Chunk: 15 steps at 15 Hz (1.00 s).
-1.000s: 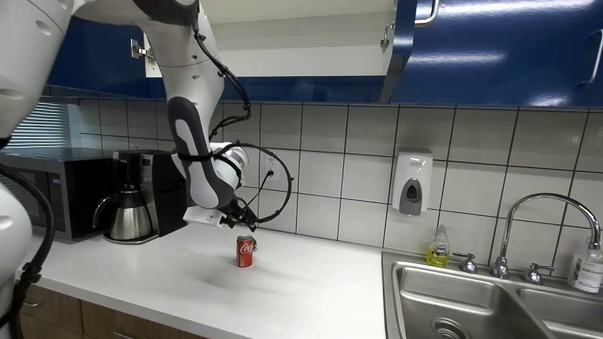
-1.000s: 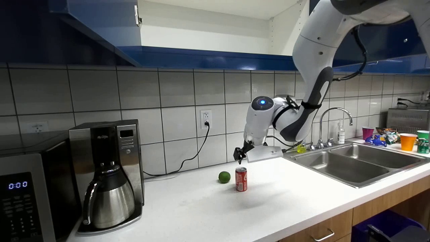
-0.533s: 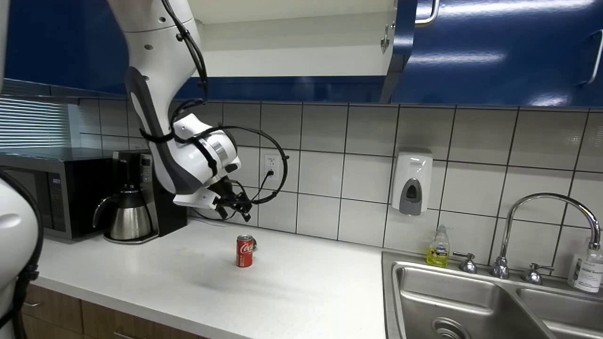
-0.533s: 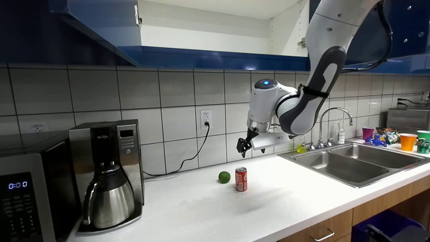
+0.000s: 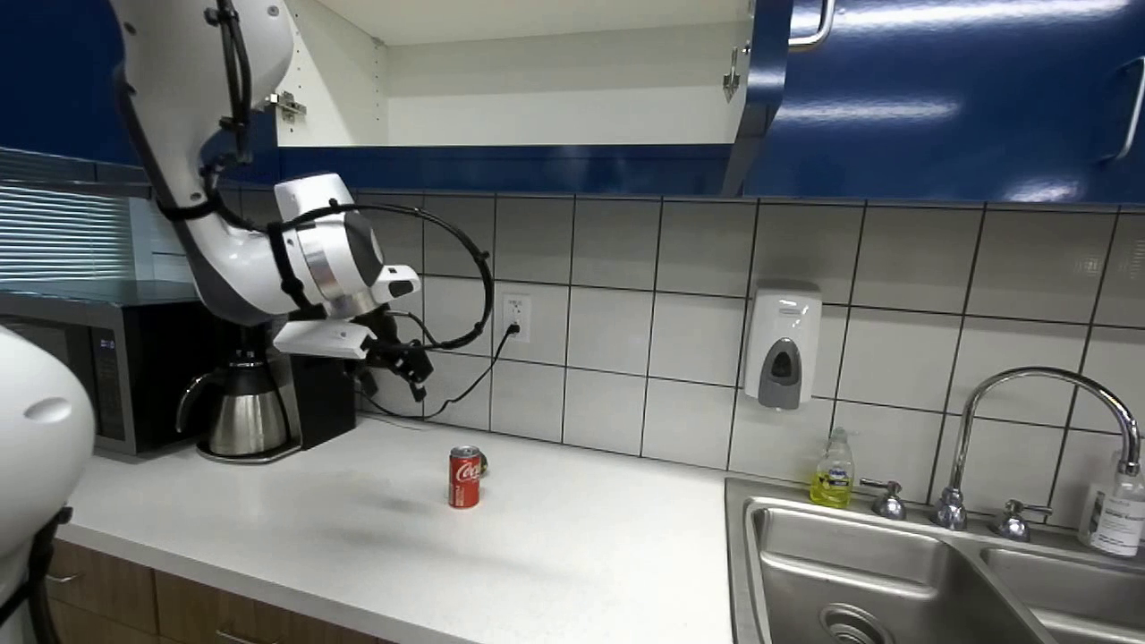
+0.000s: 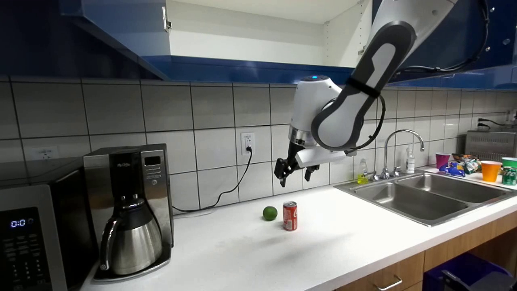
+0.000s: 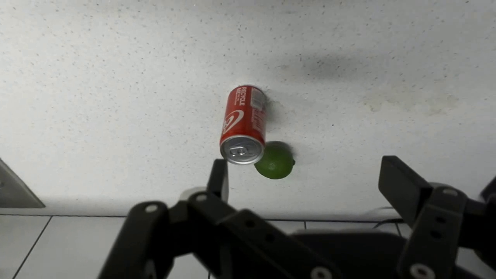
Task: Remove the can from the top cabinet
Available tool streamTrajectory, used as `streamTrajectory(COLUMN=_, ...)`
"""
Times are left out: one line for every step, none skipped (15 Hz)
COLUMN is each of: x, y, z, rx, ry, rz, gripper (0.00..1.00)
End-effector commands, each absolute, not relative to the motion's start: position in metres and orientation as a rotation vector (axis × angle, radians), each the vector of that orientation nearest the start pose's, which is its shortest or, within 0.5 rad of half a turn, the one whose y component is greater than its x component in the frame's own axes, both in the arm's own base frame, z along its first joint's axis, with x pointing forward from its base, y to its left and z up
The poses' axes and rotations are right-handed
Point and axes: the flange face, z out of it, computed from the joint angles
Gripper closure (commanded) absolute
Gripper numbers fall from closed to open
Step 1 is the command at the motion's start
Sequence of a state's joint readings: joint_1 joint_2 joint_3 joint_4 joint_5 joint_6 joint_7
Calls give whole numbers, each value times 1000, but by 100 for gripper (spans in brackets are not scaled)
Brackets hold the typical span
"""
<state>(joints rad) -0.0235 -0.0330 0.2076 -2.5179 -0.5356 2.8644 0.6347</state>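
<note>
The red can (image 5: 464,477) stands upright on the white countertop, also seen in an exterior view (image 6: 290,216) and in the wrist view (image 7: 245,112) with its silvery top toward me. The top cabinet (image 5: 555,112) is open; its visible white interior holds nothing I can see, and it shows too in an exterior view (image 6: 246,44). My gripper (image 6: 295,180) is open and empty, above the counter and above the can's height, apart from it. In the wrist view the gripper (image 7: 305,164) has its jaws wide apart, the can beyond the left finger.
A green lime (image 6: 270,213) lies beside the can, mostly hidden behind it in an exterior view (image 5: 484,462). A coffee maker (image 6: 133,210) and microwave (image 6: 28,234) stand at one end. The sink (image 5: 859,563) is at the other. Tiled wall (image 5: 608,331) stands behind.
The arm has drawn up and back: the gripper has risen away from above the can, leftward in an exterior view. The can and lime have not moved.
</note>
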Motion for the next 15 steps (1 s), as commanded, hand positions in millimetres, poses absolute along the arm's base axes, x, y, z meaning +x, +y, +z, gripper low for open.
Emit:
streamTrajectory(x=453, y=126, z=386, rx=-3160, ry=-128, rz=-634, gripper=0)
streamTrajectory(x=449, y=127, z=404, rx=-3160, ry=-132, rz=-618, gripper=0)
streamTrajectory(x=442, y=126, z=424, rx=-3166, ry=-135, rz=-596, gripper=0)
streamTrajectory(x=436, y=122, z=444, rx=-3179, ry=-135, rz=-588, gripper=0)
streamTrajectory(x=431, y=117, z=459, rx=-3200, ry=-138, rz=-584, gripper=0)
streamTrajectory(x=426, y=113, z=473, rx=-3222, ry=-137, rz=-583, gripper=0)
streamTrajectory(x=421, y=109, z=486, rx=-3240, ry=-139, rz=-583, gripper=0)
streamTrajectory(x=434, y=118, z=463, rx=-3216, ry=-109, rz=-596, gripper=0)
streamTrajectory(x=429, y=115, z=476, rx=-3227, ry=-108, rz=-602, gripper=0)
streamTrajectory(x=425, y=113, z=483, rx=-3231, ry=-109, rz=-611, gripper=0)
streamTrajectory(x=422, y=112, z=486, rx=-3233, ry=-108, rz=-614, gripper=0)
streamTrajectory(x=422, y=112, z=486, rx=-3234, ry=-109, rz=-612, gripper=0)
streamTrajectory(x=422, y=112, z=485, rx=-3235, ry=-109, rz=-608, gripper=0)
streamTrajectory(x=423, y=112, z=484, rx=-3236, ry=-110, rz=-604, gripper=0)
streamTrajectory(x=423, y=112, z=483, rx=-3236, ry=-110, rz=-602, gripper=0)
